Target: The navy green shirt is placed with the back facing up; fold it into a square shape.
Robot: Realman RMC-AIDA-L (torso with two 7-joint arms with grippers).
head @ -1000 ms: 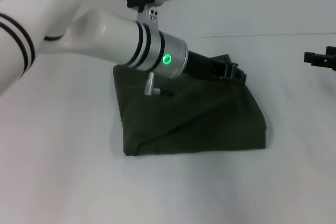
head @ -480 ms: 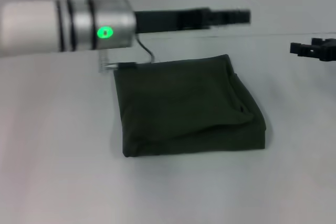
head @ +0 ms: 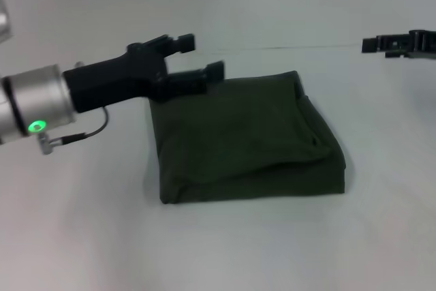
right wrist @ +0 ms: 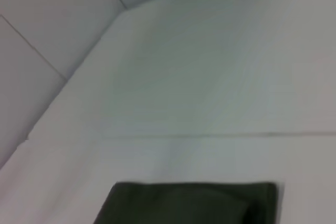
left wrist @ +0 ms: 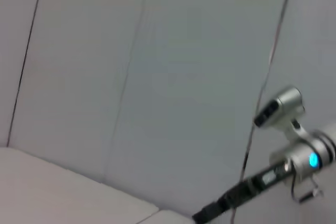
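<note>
The navy green shirt lies folded into a rough square on the white desk. The left claw, released and empty, hovers at its far left corner. The right claw hangs far right; it is open.

I see a plain white table filling the head view, running from the near edge out to the far side. A thin dark seam crosses it at the far side, left to right. Beyond the table stands a pale wall, made of flat panels with thin dark joints between them; the wall meets the table along a slanted line.
</note>
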